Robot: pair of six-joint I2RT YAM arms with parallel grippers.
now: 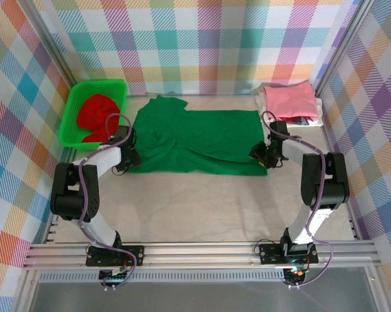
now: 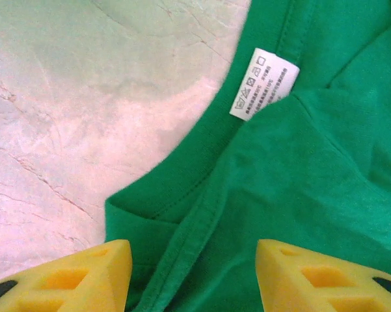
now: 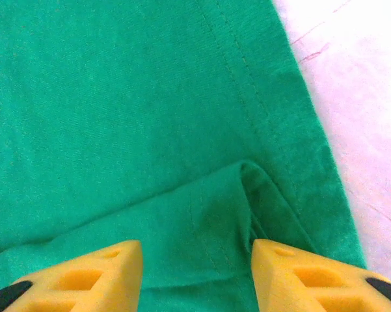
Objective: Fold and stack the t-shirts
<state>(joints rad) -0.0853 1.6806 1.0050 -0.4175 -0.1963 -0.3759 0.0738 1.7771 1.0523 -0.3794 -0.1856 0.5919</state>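
Dark green t-shirt point(image 1: 202, 140) spread flat on worktop point(image 1: 202, 208); red t-shirt point(image 1: 96, 117) in green basket point(image 1: 94, 83) at left, pink t-shirt point(image 1: 289, 101) at right. Left pincer point(image 2: 194, 279) at collar edge, right pincer point(image 3: 196, 276) at hemmed corner fold — both wide apart, straddling cloth, gripping nothing.

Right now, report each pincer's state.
Left pincer: open, over the neckline of the dark green t-shirt.
Right pincer: open, over a fold near that shirt's edge.
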